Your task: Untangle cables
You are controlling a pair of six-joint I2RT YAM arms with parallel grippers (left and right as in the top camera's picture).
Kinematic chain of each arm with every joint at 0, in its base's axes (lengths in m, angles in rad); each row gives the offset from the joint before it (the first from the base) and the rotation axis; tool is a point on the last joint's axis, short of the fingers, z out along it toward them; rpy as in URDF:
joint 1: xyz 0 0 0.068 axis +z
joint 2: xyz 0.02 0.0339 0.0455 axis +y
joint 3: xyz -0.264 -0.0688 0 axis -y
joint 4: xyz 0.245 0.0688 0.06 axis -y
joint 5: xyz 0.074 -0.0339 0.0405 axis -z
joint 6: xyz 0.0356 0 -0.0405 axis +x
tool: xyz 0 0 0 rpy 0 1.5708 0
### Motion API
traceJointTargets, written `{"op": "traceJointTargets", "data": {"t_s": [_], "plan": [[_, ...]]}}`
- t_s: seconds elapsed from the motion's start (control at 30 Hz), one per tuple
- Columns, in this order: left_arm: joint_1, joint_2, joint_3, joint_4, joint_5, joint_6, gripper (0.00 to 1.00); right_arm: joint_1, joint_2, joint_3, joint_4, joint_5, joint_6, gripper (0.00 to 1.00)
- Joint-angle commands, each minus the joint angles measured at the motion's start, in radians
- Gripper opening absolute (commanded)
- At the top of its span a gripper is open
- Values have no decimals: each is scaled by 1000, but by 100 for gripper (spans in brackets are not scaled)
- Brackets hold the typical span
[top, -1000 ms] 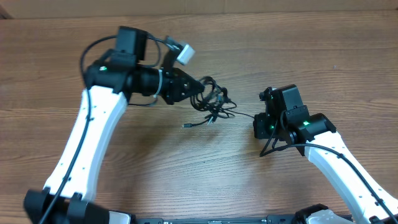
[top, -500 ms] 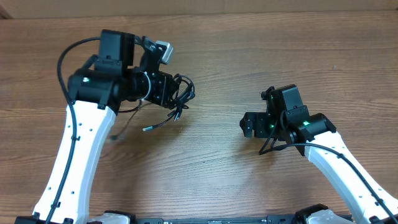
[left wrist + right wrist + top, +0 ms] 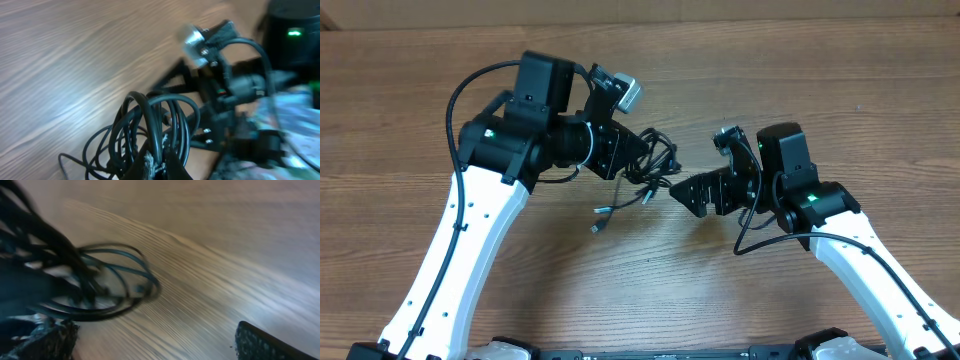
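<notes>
The cables [image 3: 658, 160] are a bundle of thin black loops held off the wood by my left gripper [image 3: 638, 155], which is shut on them. A few loose ends with small plugs hang down toward the table. In the left wrist view the loops [image 3: 150, 122] fan out above my pinched fingertips [image 3: 172, 170]. My right gripper [image 3: 696, 164] stands wide open just right of the bundle, with nothing between its fingers. In the right wrist view the blurred loops [image 3: 112, 282] lie ahead and left of the open gripper [image 3: 155, 345].
The wooden table [image 3: 650, 280] extends all round the arms. The two grippers are close together near the middle, and the right gripper's body [image 3: 235, 85] shows in the left wrist view. The left arm [image 3: 470, 240] crosses the left side.
My left arm swung left and then back right with the cable bundle in its grip. My right gripper opened wide and moved left toward the bundle.
</notes>
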Motion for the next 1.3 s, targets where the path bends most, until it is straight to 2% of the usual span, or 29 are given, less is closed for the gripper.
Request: {"op": "traceJointTargets", "data": {"t_s": [0.0, 0.13, 0.33, 0.47, 0.57, 0.7, 0.73, 0.77, 0.8, 0.87, 1.1, 1.27], "plan": [[27, -10, 25, 5, 207, 19, 4, -2, -1, 5, 65, -156, -30, 94], [43, -10, 25, 6, 299, 19, 4, -2, -1, 5, 133, -168, -19, 83], [49, -10, 25, 7, 348, 11, 4, -2, -1, 5, 167, -252, -20, 77], [71, -10, 25, 31, 425, -11, 4, -2, -1, 5, 177, -269, -19, 51], [105, -10, 25, 57, 480, -42, 4, -2, -1, 5, 176, -270, -19, 41], [161, -10, 25, 56, 497, -66, 4, -2, -1, 5, 177, -271, -19, 18], [174, -10, 25, 55, 500, -75, 4, -2, -1, 5, 177, -271, -19, 15], [184, -10, 25, 55, 505, -82, 4, -2, -1, 5, 177, -271, -19, 15], [192, -10, 25, 55, 509, -93, 4, -2, -1, 5, 179, -271, -19, 21], [198, -10, 25, 55, 528, -94, 4, -2, -1, 5, 193, -270, -20, 50], [198, -10, 25, 55, 575, -113, 4, -2, -1, 5, 302, -267, -19, 50], [197, -10, 25, 54, 574, -117, 4, -2, -1, 5, 354, -195, -20, 51]]}}
